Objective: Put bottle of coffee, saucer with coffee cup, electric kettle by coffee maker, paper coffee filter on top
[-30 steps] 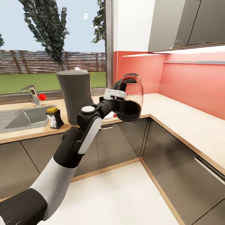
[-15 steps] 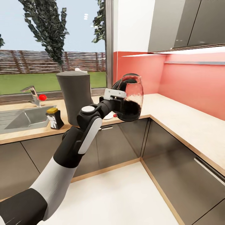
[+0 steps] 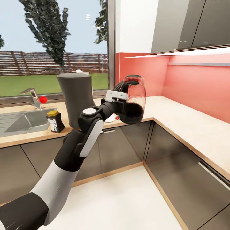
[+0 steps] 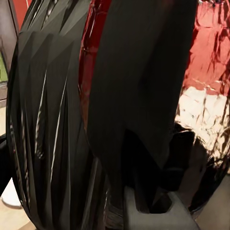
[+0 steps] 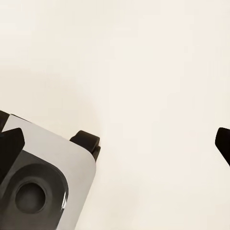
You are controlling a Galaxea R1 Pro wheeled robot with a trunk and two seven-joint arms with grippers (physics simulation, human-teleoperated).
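Head view: one left arm reaches forward, left gripper clamped on the loop handle of one kettle, held upright in the air above the bench edge, off the surface. One coffee maker stands on the bench just behind the arm, a bit of white paper at its top, too small to say more. One coffee jar with yellow lid and white label sits near the maker on its sink side; label print too small to read. One steel sink with one tap, a red knob on it. A sliver of one white saucer shows on the bench between the arm and the kettle.

Left wrist view: close-up of the kettle, dark ribbed body, red and pale reflections in the glass, a pale gripper finger against the handle. No writing visible.

Right wrist view: pale floor, part of the robot's grey-white base, and two dark fingertips of the right gripper spread wide apart, holding nothing.
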